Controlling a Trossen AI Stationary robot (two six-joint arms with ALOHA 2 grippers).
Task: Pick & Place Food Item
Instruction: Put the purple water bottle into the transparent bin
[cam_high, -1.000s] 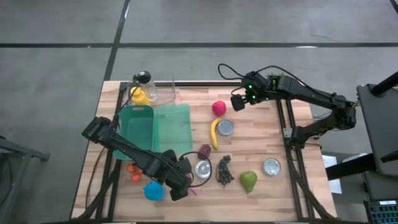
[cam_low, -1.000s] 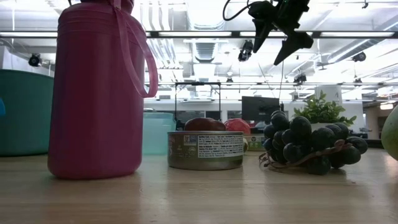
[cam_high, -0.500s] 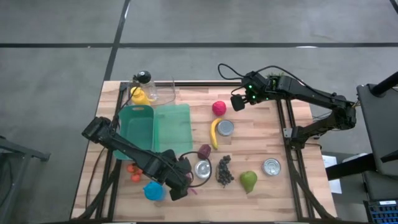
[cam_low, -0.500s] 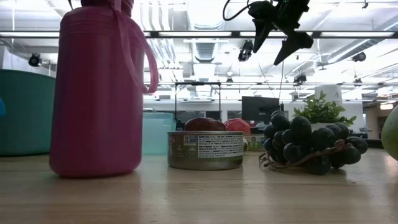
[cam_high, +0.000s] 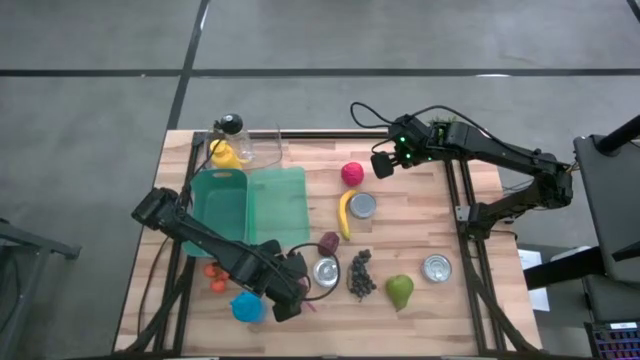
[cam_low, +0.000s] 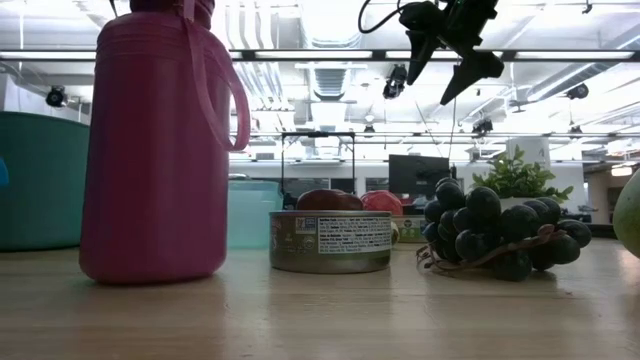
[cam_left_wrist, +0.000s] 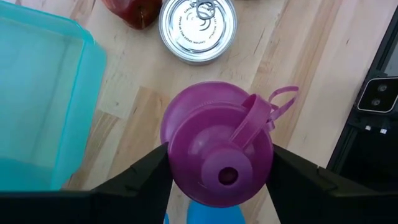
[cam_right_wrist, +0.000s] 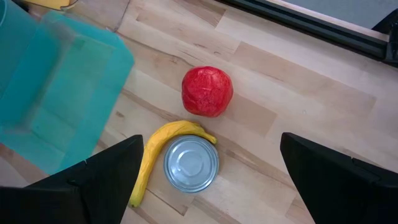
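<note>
- Left claw (cam_left_wrist: 217, 171) is sitting with its two fingers on either side of the pink bottle (cam_left_wrist: 217, 149), pressing against the bottle's body, so it is clamped on the bottle (seen straight down in the left wrist view).
- That pink bottle is standing upright on the worktop (cam_high: 420, 210) near its front edge, just beside the ring-pull can (cam_high: 326, 271), which is lying between the bottle and the grapes (cam_high: 360, 275).
- Beyond the grapes from the can, a green pear (cam_high: 400, 291) is resting, and another can (cam_high: 437, 268) is sitting past the pear.
- Right claw (cam_high: 382, 165) is hanging above the worktop's far side with its fingers wide apart, gripping nothing, near the red ball-shaped fruit (cam_high: 352, 173).
- A banana (cam_high: 344, 214) is lying against a third can (cam_high: 362, 206), both just beside the red fruit.
- Teal bins (cam_high: 247, 205) are standing beyond the bottle from the front edge.
</note>
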